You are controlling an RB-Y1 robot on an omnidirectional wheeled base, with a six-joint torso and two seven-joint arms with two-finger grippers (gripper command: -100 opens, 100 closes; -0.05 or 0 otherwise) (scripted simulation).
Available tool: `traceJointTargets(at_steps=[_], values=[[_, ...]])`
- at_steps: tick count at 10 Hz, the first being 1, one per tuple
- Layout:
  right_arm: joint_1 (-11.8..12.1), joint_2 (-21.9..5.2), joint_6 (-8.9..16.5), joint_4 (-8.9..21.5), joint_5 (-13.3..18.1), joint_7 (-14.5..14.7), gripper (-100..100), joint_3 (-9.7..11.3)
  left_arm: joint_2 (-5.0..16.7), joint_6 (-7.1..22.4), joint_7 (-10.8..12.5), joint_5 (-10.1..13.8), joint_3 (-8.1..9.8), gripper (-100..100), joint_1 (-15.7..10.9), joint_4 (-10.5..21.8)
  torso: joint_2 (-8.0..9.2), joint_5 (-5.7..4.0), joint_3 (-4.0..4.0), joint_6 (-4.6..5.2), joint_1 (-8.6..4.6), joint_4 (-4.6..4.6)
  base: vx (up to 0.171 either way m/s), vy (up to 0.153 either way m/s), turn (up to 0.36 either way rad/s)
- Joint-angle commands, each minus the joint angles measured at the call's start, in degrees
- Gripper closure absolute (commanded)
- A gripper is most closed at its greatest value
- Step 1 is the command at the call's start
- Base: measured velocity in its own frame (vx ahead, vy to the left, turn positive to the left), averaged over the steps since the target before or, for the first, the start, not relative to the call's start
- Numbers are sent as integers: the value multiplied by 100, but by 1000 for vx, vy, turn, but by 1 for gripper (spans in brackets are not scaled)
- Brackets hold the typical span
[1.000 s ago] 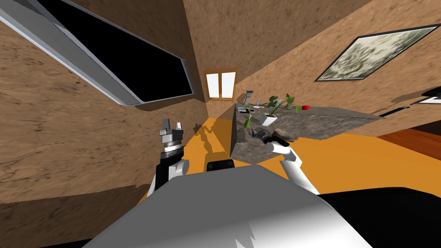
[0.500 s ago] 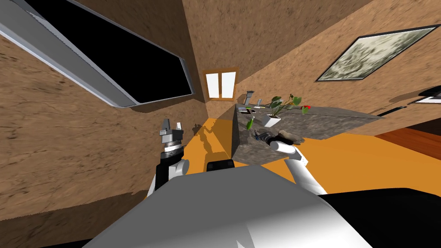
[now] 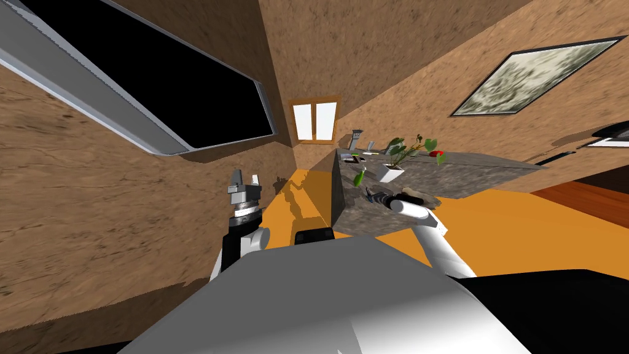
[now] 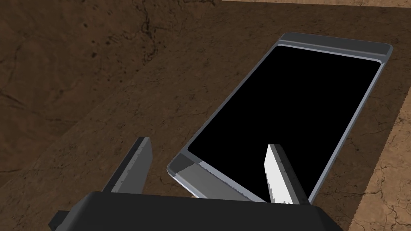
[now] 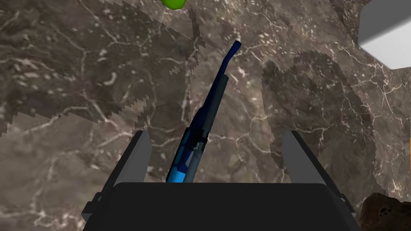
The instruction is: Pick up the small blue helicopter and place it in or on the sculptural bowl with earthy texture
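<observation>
1. Right gripper (image 5: 217, 134): low over the dark, white-veined marble counter (image 5: 80, 80), fingers spread wide, pinching nothing.
2. Small blue helicopter (image 5: 199, 130): lying on the counter between those fingers, touching neither; slim tail pointing away from the gripper's body, near end hidden behind it.
3. Rough brown sculptural bowl (image 5: 385, 212): on the counter, just beside the right gripper.
4. White box planter (image 5: 385, 36) and bright green object (image 5: 173, 3): farther along the counter.
5. Left gripper (image 4: 207, 144): raised, off the counter's left end, fingers spread, empty.
</observation>
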Motion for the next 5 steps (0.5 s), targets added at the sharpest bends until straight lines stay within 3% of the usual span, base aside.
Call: traceJointTargets(at_steps=[1, 2, 5], values=[[-61, -199, 286, 273, -196, -237, -100, -96, 0, 0, 0, 0, 0, 0, 0, 0, 0, 0, 0, 0, 0, 0, 100, 48, -35], [-61, -199, 389, 273, -196, -237, -100, -96, 0, 0, 0, 0, 0, 0, 0, 0, -5, 0, -2, 0, 0, -1, 84, 46, -23], [-122, -528, 861, 694, -505, -624, -100, -252, 0, 0, 0, 0, 0, 0, 0, 0, 1, 1, 0, -1, 2, 0, 86, 55, -31]])
